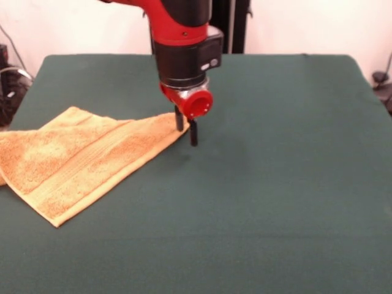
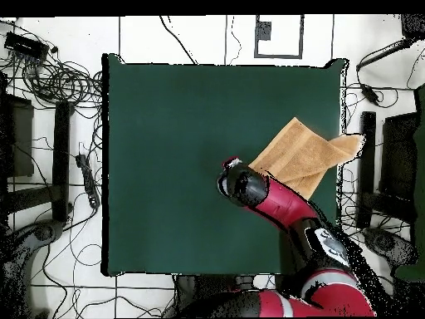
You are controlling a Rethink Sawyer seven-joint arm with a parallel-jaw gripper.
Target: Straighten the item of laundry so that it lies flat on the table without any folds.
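Towel [image 1: 79,160] lies folded at the table's [image 1: 275,202] left side, hanging over the edge | its right corner reaches the gripper [image 1: 186,129] | two black fingers [image 1: 193,133] apart, touching that corner; grip cannot be told.

Even, soft indoor light, faint shadow on the table [image 1: 275,184] under the arm, no glare, mild overall softness

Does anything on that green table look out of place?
Yes. The orange towel lies askew and folded over itself, hanging past the table edge. The pincer sits at its corner.
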